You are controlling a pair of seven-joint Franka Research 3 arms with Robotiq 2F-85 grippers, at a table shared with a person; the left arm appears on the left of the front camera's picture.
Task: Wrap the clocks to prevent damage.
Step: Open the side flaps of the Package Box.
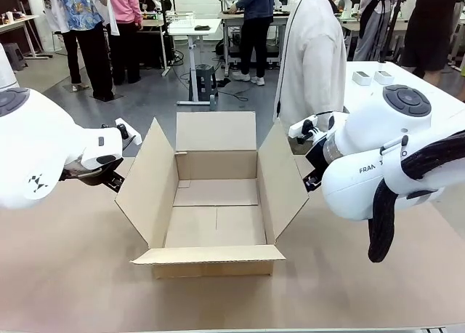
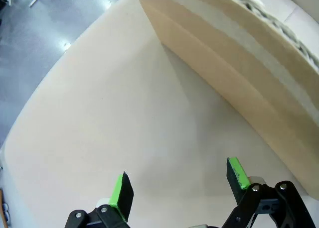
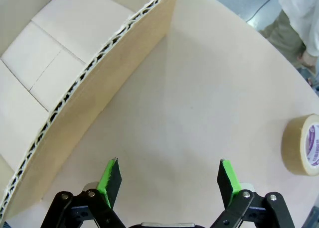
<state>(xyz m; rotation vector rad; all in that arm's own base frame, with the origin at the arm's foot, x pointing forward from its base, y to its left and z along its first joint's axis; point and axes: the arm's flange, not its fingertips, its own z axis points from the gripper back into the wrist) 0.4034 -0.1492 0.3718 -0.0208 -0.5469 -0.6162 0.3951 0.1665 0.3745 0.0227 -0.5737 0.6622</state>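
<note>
The clocks are out of view. An open brown cardboard carton [image 1: 149, 184] stands in the middle of the table with its flaps spread and its inside bare. My left gripper [image 2: 178, 175] is open and holds nothing. It hovers over bare table just outside the carton's left flap [image 2: 239, 54]. My right gripper [image 3: 169, 164] is likewise open and holds nothing, and it hangs over the table outside the right flap [image 3: 99, 83]. Both arms flank the carton in the front view.
A brown tape roll [image 3: 301, 146] lies on the table to the right of my right gripper. A person in a white top [image 1: 312, 57] stands at the far side. The tan table top [image 1: 73, 275] has free room around the carton.
</note>
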